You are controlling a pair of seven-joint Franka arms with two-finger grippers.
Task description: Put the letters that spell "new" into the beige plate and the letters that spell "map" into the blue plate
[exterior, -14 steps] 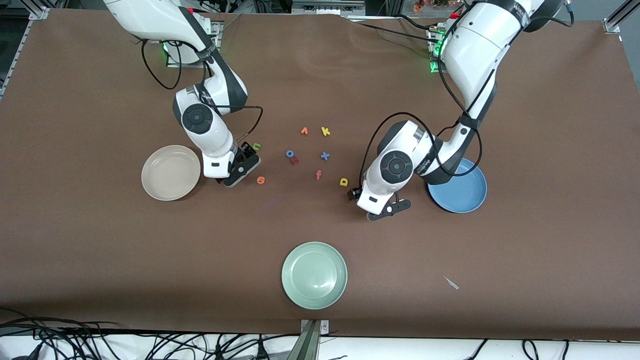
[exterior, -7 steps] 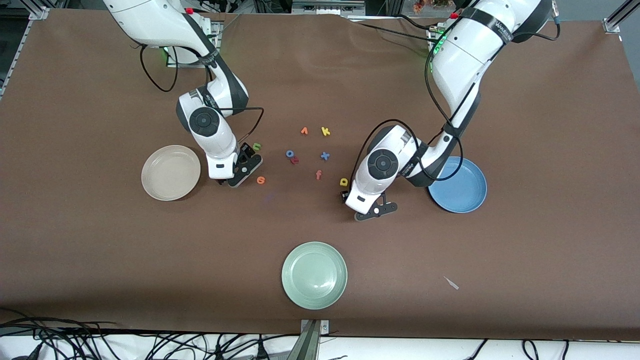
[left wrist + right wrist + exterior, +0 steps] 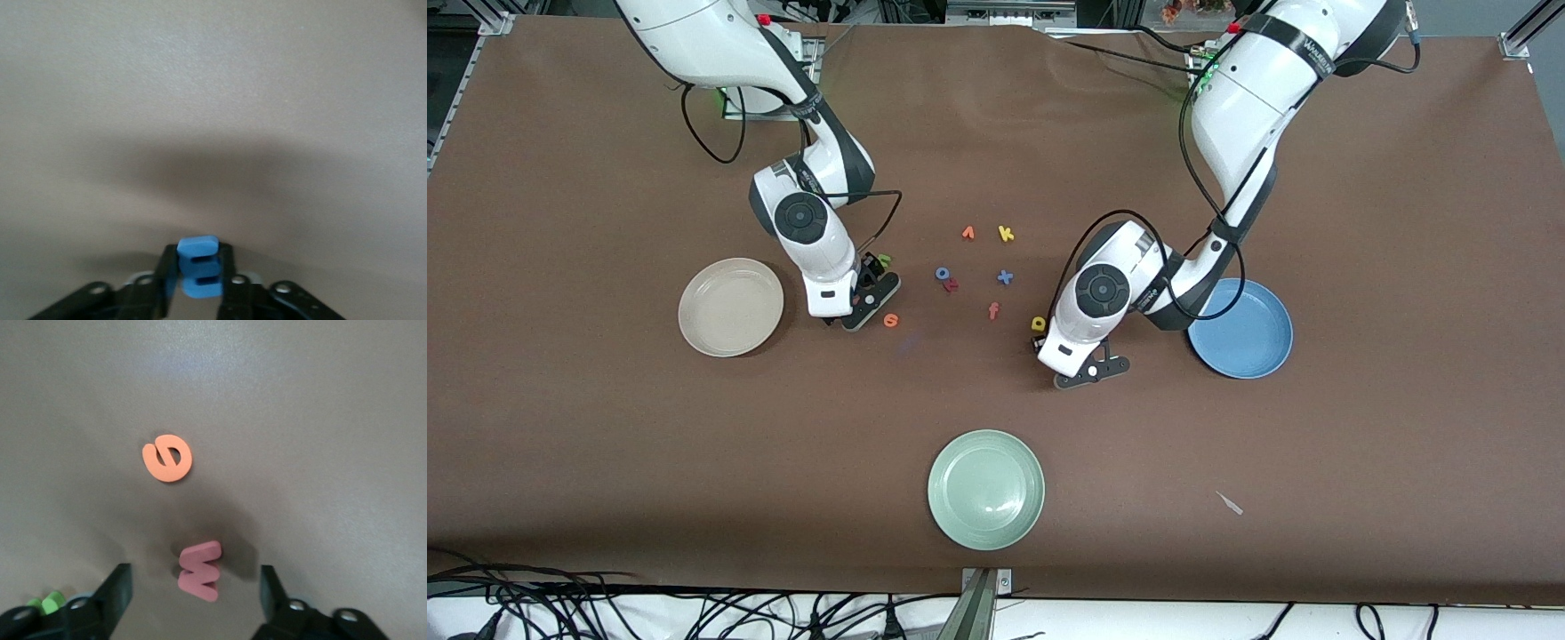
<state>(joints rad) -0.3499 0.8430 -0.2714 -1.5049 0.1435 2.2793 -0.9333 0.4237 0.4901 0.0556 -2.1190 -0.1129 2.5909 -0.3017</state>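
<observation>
With both arms down at the tabletop (image 3: 605, 444), the left tool (image 3: 198, 275) has its fingers closing around the periwinkle-blue m (image 3: 197, 248), not yet pinching the little foam letter across its thin sides just above the cloth. In the front view that tool sits tucked under its wrist, right beside the yellow a (image 3: 1039, 324), and the blue plate (image 3: 1258, 351) waits nearby toward the left arm's end of the tabletop, so the carry looks short. Over at the right arm, the right tool (image 3: 195, 595) is spread wide, one finger on each side of the salmon-pink w (image 3: 199, 570), neither finger touching it as far as I can see. The w's long axis runs straight out from the wrist, across the line the fingers close along, so a squeeze should catch it across its narrow width, which is just what you want. The orange e (image 3: 167, 458) lies loose on the cloth close by the w, and the green n (image 3: 884, 260) peeks out farther from the front camera than the tool. The beige plate (image 3: 711, 311) is empty, just beside this arm toward its own end of the tabletop. I can't spot a teal p.
</observation>
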